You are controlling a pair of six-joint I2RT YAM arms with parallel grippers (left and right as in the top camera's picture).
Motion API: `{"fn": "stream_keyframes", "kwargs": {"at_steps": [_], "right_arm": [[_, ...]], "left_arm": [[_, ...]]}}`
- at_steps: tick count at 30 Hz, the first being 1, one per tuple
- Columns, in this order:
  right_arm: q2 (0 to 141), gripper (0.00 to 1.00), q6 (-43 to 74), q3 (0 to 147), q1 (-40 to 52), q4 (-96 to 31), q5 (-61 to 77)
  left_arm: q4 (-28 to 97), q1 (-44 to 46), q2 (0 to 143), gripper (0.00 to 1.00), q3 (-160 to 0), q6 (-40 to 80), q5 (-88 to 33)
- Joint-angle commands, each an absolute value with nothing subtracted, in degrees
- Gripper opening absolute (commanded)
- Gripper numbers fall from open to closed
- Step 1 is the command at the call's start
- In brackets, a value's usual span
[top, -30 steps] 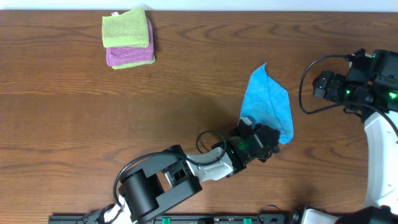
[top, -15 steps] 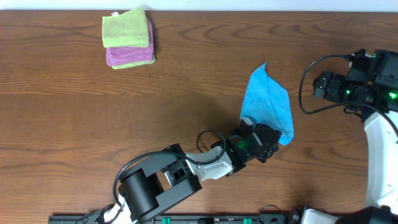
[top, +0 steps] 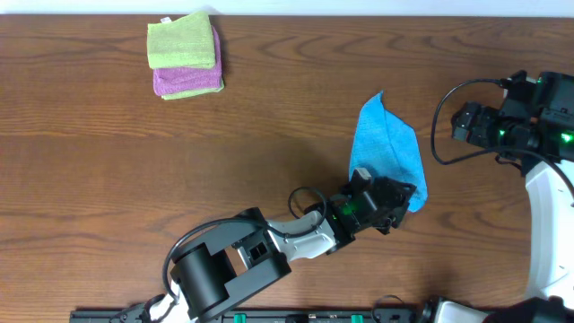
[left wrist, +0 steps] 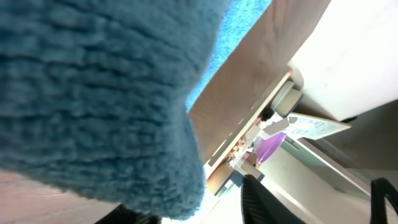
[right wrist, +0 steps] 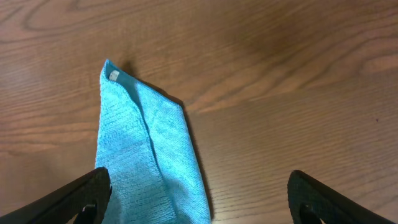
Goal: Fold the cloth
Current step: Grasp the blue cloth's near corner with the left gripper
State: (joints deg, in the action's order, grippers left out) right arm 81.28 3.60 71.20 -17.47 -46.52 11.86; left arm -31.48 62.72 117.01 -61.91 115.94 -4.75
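Note:
The blue cloth [top: 387, 148] lies as a long narrow strip on the wooden table [top: 134, 179], right of centre. My left gripper [top: 395, 199] is at its near end and is closing on that end. In the left wrist view the cloth [left wrist: 93, 93] fills most of the frame and bulges between the fingers [left wrist: 199, 214]. My right gripper [top: 459, 121] hovers to the right of the cloth, open and empty. The right wrist view shows the cloth's far end [right wrist: 146, 162] with its white tag, lying ahead of the open fingers [right wrist: 199, 205].
A stack of folded green and purple cloths [top: 184, 56] sits at the table's far left. A black cable [top: 437, 126] loops beside the right arm. Bare wood lies between the stack and the blue cloth.
My left gripper has moved slightly right and the cloth's near end has shifted with it. The right arm has not moved.

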Motion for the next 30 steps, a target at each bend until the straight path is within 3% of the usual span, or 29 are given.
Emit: {"fn": "stream_keyframes", "kwargs": {"at_steps": [1, 5, 10, 17, 21, 30], "right_arm": [[80.6, 0.9, 3.2, 71.5, -17.5, -46.5, 12.3], [80.6, 0.9, 3.2, 71.5, -17.5, -46.5, 12.3], [80.6, 0.9, 3.2, 71.5, -17.5, -46.5, 12.3], [80.6, 0.9, 3.2, 71.5, -17.5, -46.6, 12.3], [80.6, 0.9, 3.2, 71.5, -17.5, -46.7, 12.3], [80.6, 0.89, 3.2, 71.5, -17.5, -46.7, 12.3]], "left_arm": [[-30.3, 62.2, 117.3, 0.34, -62.9, 118.3, -5.4], [-27.3, 61.5, 117.3, 0.34, -62.9, 118.3, -5.6], [-27.1, 61.5, 117.3, 0.07, -62.8, 118.3, -5.3], [-27.7, 61.3, 117.3, 0.06, -62.8, 118.3, -4.6], [-34.0, 59.4, 117.3, 0.06, -62.8, 116.2, -8.9], [-34.0, 43.9, 117.3, 0.06, -62.8, 106.3, -37.4]]}}
